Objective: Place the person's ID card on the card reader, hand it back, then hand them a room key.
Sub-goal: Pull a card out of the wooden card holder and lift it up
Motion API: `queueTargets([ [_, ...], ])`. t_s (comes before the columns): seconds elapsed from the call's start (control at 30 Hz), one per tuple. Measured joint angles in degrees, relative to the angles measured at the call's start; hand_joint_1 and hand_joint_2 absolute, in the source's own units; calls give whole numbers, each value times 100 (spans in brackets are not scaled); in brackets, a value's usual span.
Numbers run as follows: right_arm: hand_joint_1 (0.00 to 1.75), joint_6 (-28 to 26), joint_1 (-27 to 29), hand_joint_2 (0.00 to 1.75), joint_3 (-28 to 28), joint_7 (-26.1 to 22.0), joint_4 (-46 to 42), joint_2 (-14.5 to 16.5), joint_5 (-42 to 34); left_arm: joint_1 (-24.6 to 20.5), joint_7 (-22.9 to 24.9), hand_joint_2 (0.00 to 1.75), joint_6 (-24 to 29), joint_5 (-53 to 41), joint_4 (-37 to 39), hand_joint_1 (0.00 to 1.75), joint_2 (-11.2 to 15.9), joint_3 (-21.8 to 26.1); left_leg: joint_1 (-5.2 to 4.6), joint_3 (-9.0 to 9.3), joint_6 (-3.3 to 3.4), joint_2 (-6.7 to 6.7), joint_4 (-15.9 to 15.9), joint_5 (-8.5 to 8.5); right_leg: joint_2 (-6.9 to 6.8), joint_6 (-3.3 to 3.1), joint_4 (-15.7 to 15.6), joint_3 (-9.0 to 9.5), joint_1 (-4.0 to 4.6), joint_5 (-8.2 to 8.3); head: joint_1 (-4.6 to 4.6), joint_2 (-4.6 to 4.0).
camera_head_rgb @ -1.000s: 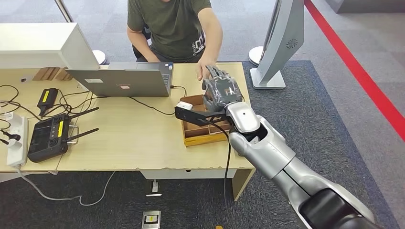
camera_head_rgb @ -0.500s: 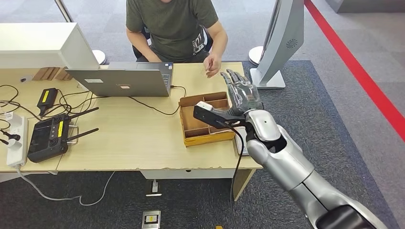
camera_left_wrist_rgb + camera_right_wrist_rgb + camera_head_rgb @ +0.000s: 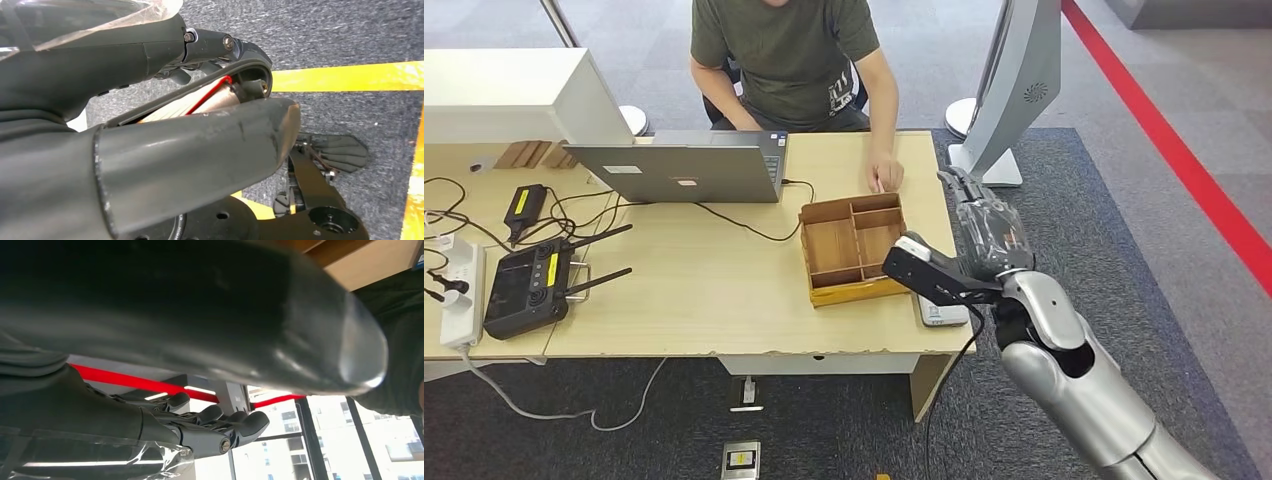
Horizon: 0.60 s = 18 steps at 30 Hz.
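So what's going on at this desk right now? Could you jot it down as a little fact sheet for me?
Right hand: right hand raised off the desk's right end, fingers apart, holding nothing
Left hand: left hand hangs low over carpet; grip unclear
Person: person seated behind the desk, their hand resting on the desk top
Tray: wooden tray, compartments look empty
Card reader: flat grey device at the desk's front right corner
Also there: laptop, black controller

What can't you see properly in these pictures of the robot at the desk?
- Card reader, head view: mostly covered by the right wrist's black bracket.
- Right hand, head view: seen from behind, so its palm is hidden.
- Person's hand, head view: anything under it is hidden.
- Left hand, left wrist view: too close, fingers unclear.
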Motion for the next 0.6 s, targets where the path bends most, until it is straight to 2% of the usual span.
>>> queueTargets([
  [0.13,0,-228,718,0,-171,16,-620,-256,-39,7,-70,0,-39,-64,0,0,14,0,-1,-6,1,1,-1,-4,2,0,0,-3,0,0,3,1],
  [0.23,0,-276,1052,0,-251,27,-968,-377,-11,-3,-85,0,-50,-74,0,0,19,0,-1,-7,1,5,-1,-7,6,0,0,-7,-1,-1,3,0],
  [0.6,0,-275,1291,0,-383,39,-1534,-573,-4,-7,-85,0,-52,-81,0,0,19,0,-1,-5,0,7,-2,1,6,-1,1,-6,-1,2,2,1],
])
